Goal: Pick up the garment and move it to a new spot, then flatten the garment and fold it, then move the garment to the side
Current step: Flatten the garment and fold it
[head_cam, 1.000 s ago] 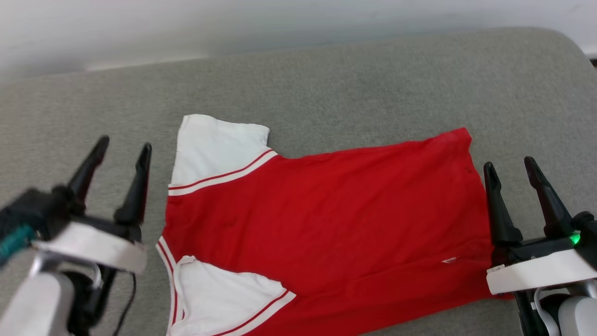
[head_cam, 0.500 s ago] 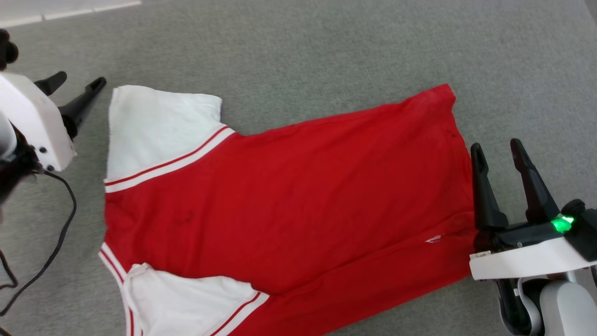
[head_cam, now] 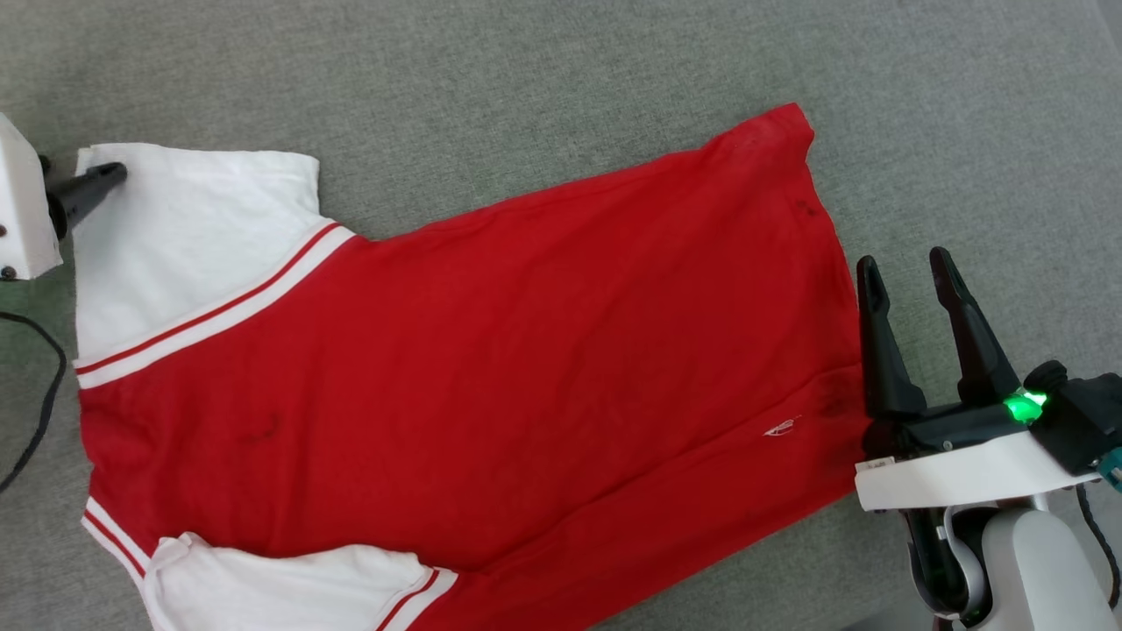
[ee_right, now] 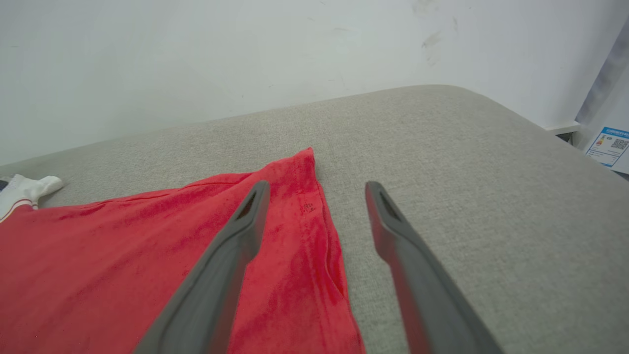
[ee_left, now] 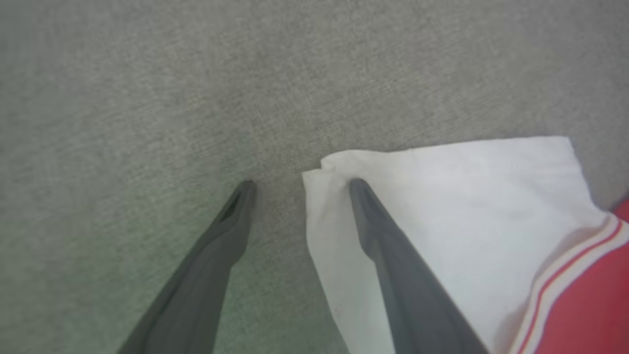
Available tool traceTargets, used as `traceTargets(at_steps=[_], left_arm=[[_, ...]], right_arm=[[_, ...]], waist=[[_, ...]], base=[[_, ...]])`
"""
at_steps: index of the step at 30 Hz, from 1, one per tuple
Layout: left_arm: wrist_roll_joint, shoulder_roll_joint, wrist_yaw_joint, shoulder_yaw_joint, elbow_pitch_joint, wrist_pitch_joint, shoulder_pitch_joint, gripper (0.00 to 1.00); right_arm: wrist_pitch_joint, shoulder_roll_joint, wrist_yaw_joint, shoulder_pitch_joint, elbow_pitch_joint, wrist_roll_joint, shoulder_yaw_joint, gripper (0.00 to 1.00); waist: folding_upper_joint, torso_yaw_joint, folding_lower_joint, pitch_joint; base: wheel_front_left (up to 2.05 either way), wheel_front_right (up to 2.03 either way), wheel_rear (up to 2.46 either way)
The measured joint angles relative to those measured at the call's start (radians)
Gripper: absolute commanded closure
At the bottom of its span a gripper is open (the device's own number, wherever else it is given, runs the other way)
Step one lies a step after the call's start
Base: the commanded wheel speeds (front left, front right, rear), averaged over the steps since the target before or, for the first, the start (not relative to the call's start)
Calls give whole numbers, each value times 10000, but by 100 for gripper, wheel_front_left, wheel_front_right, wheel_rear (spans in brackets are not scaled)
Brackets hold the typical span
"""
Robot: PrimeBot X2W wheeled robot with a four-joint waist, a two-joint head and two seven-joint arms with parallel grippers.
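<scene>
The garment (head_cam: pixel 491 350) lay spread flat on the grey cushion (head_cam: pixel 561 70), red body up, sleeves toward the robot's left, hem (head_cam: pixel 828 263) toward its right. The knit looked thin and matte with shallow creases. Short white sleeves, red-and-white striped trim (head_cam: pixel 210 311), small white mark (head_cam: pixel 780 428) near the hem.

Head view gave the whole outline: far sleeve (head_cam: pixel 193 219) flat, near sleeve (head_cam: pixel 289 587) cut by the frame edge. Left wrist view added detail head view couldn't resolve: the far sleeve's outer corner was slightly puckered, and the left gripper (ee_left: pixel 302 184) straddled it, one finger over white cloth, the other over bare cushion. Jaws wide, holding nothing. Whether it touched the cloth, couldn't tell. Head view had one of its dark fingers (head_cam: pixel 88 188) plus a white housing (head_cam: pixel 22 210) at the left edge, black cable (head_cam: pixel 54 390) below.

Right wrist view, low and shallow, showed the cushion's rounded end, a pale wall (ee_right: pixel 245 59) behind and a printed label (ee_right: pixel 609 146) far right. The right gripper (head_cam: pixel 904 259) sat at the hem, fingers pointing away from the robot, spread wide, empty: one over the red edge, the other over cushion. Green light (head_cam: pixel 1019 408) lit at its wrist. Cushion cover was coarse woven grey.
</scene>
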Motion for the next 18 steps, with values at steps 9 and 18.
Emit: traceTargets(at_steps=[9, 18], left_arm=[[0, 29, -38, -477, 186, -186, -185, 100], [-268, -240, -40, -1055, -17, -2930, -21, 100]], right_arm=[[-107, 65, 0, -113, 245, -19, -58, 0], [895, -535, 2, -189, 337, -307, -276, 0]], waist=[[0, -61, 0, 90], [0, 357, -1, -570]], base=[[0, 0, 0], [0, 0, 0]])
